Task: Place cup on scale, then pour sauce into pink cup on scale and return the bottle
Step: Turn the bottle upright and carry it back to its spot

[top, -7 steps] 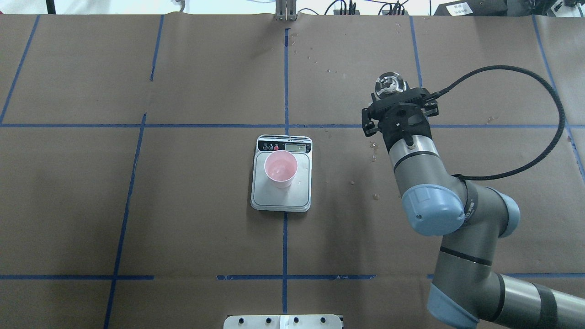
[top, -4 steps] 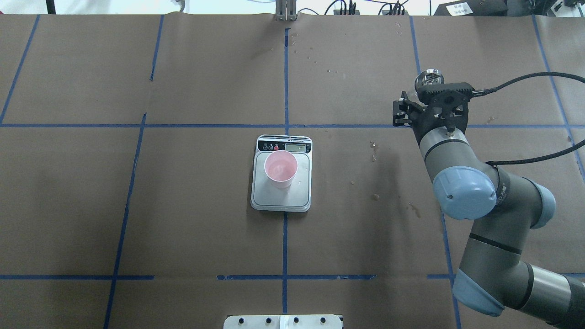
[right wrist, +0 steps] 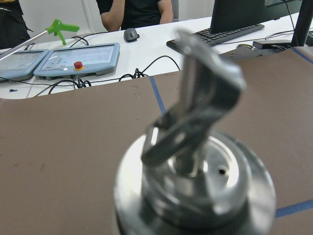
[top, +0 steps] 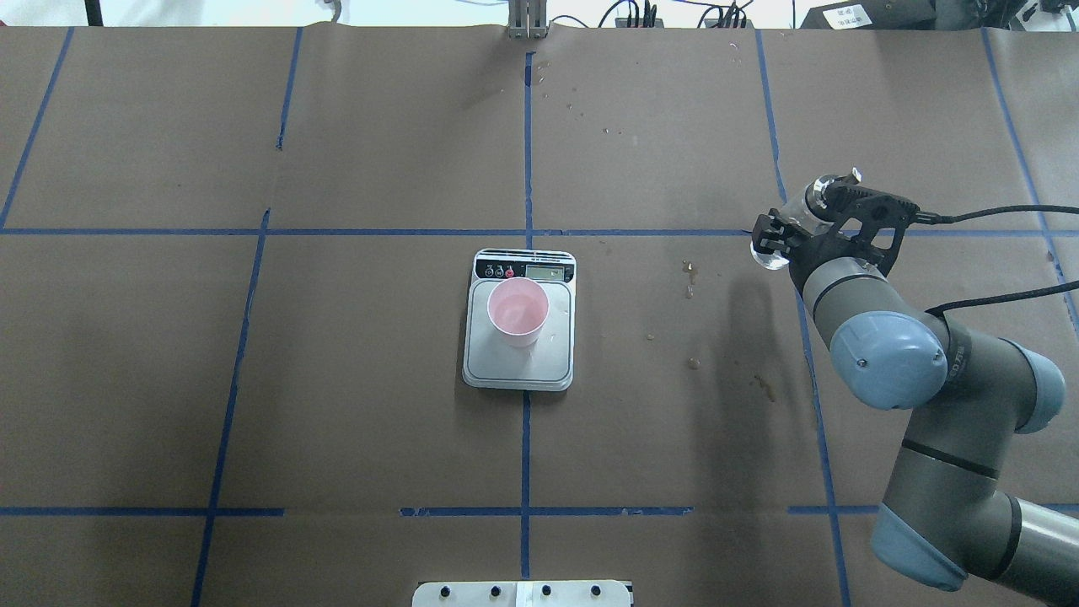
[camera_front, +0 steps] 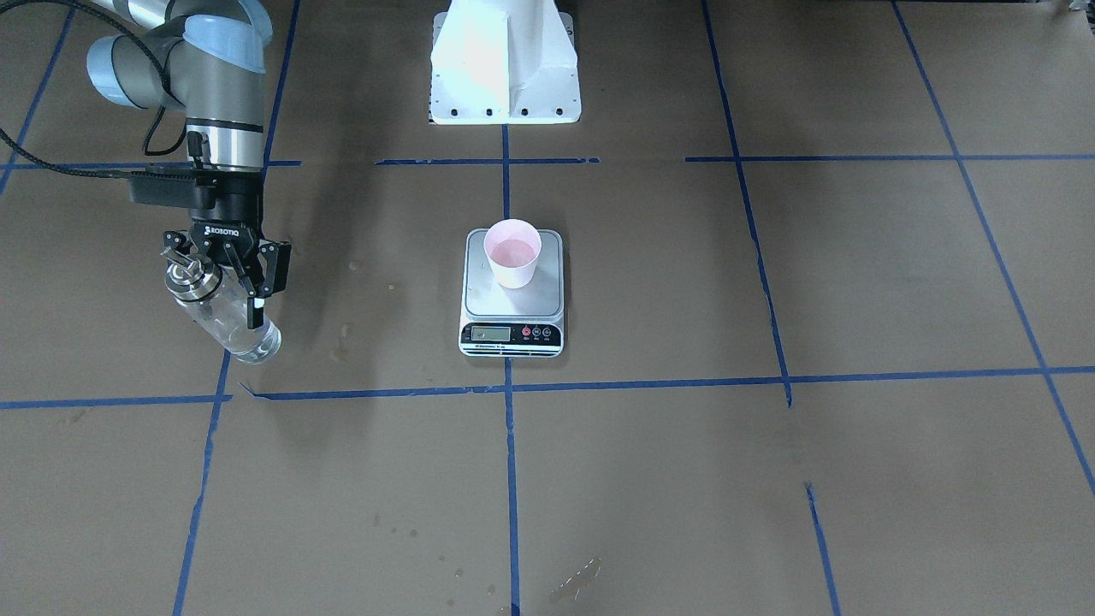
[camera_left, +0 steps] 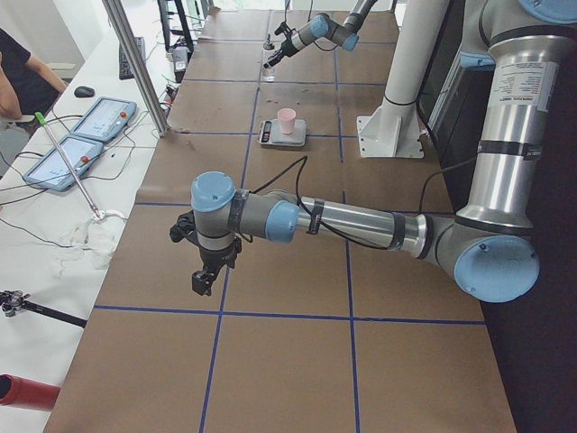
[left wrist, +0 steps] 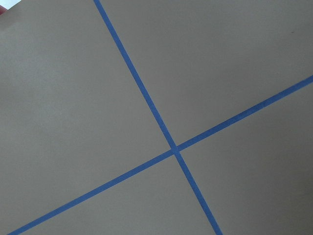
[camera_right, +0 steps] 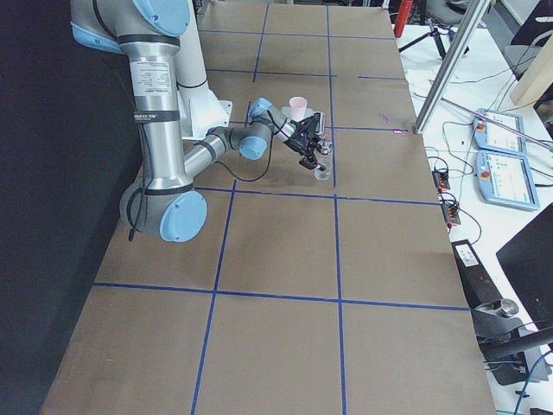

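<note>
We have the cup (camera_front: 511, 252) upright on the scale (camera_front: 479, 299) at the centre of the front-facing view, so the first step is done. Our right gripper (camera_front: 216, 289) has its fingers clamped on the bottle (camera_front: 231, 329) at that view's left, well apart from the scale, tilted, with its base low. We cannot tell whether sauce is in the cup. The bottle is not yet released. Our left gripper (camera_left: 206, 275) hangs elsewhere, and its fingers are wide open.

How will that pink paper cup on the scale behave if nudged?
The small pale pink paper cup probably tips easily: tapered, narrow base down. It looks thin, so likely crushable. On the smooth silver scale platform it may slide.
</note>
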Robot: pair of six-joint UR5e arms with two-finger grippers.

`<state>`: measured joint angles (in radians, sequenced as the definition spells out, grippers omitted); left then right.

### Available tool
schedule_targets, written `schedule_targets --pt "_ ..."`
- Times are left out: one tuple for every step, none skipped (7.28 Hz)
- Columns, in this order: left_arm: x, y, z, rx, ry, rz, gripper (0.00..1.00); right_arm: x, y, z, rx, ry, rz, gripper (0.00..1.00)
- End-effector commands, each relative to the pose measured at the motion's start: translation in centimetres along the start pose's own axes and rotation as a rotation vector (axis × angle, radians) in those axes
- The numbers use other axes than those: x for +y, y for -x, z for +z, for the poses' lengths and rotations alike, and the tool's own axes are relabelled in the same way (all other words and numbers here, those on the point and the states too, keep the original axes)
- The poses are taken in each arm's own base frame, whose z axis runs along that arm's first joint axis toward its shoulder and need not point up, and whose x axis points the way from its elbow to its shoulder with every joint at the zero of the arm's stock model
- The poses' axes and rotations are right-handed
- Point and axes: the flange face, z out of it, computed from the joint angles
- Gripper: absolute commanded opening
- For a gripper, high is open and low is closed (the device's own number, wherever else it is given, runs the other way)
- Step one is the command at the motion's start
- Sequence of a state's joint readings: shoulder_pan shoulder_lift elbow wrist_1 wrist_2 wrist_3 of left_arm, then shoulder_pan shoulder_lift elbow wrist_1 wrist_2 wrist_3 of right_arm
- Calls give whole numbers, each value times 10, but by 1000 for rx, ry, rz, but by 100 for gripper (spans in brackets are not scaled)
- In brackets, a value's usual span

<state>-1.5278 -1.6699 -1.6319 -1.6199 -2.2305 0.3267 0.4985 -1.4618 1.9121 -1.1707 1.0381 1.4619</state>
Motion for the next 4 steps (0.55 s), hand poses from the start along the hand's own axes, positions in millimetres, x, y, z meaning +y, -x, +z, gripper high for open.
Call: schedule_targets --pt "-2 0 -1 -1 -3 2 100 6 -15 2 91 28 -24 0" --pt "-3 -1 -2 -1 -4 3 100 9 -20 4 123 29 6 0" --pt "-3 0 -1 -1 -3 2 100 7 -17 -3 111 30 28 0" --pt "-4 0 -2 -1 -4 3 100 22 -31 -4 129 46 34 0"
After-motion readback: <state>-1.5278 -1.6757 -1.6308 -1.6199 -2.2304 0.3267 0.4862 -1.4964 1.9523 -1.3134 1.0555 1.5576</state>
